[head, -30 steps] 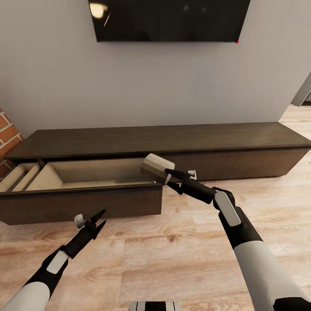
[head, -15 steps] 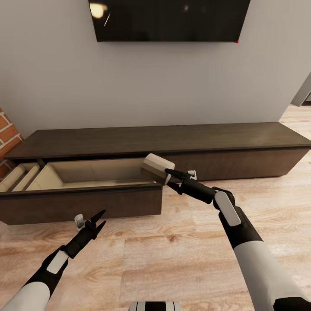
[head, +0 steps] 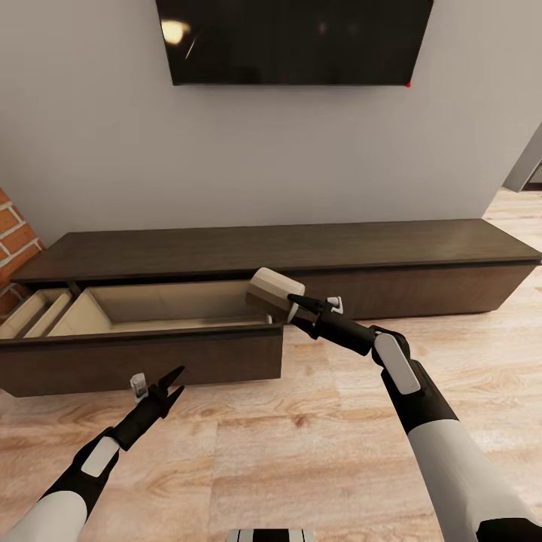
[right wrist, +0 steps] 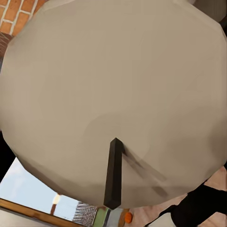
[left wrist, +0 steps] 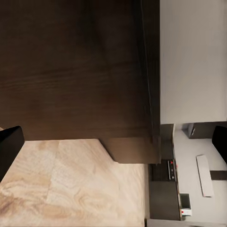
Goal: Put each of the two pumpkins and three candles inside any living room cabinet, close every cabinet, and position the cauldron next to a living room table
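Grey-brown candle [head: 275, 292], dark-brown cabinet [head: 301, 248]

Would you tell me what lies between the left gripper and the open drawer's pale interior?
In the head view, the drawer's dark-brown front panel stands between the left gripper and the pale interior; the gripper hangs open over bare wooden floor.

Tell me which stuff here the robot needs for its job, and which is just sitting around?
For the job:
candle, held in the right gripper over the drawer's right end
cabinet, one drawer pulled open
left gripper, open and holding nothing

Just around:
TV on the wall
brick wall
wood floor
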You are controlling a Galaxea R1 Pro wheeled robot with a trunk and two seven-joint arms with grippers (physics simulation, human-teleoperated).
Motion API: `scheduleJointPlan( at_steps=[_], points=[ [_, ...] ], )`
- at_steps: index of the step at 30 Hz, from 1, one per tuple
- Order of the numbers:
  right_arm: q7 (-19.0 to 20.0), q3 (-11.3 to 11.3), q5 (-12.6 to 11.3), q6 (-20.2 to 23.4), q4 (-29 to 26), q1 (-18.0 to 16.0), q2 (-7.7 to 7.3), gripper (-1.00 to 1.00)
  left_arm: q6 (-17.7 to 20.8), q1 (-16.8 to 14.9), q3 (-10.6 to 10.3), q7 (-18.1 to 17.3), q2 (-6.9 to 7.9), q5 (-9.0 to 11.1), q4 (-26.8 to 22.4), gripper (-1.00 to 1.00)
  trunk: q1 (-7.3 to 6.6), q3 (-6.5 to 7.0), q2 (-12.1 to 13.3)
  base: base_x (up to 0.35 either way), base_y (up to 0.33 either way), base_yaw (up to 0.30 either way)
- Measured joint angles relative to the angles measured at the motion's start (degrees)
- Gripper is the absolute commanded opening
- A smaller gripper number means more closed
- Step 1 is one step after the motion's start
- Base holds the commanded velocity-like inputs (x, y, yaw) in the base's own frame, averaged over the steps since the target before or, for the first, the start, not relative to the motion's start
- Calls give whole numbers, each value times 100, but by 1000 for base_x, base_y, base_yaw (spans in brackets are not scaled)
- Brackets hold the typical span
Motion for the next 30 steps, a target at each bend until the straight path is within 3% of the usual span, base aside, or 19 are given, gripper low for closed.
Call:
scheduleJointPlan(
  at_steps=[12,18,30],
  points=[
    [7,0,-16,4,-5,0,3,-100,3,0,2,9,0,-6,-1,100,0,0,0,0,0,0],
    [6,0,-6,-1,-9,0,6,-100,3,0,5,9,0,0,4,100,-10,89,5,-24,0,0],
    [-3,-8,15,-23,-8,0,0,-100,-3,0,3,13,0,0,8,100,-7,88,6,-277,0,0]
  ],
)
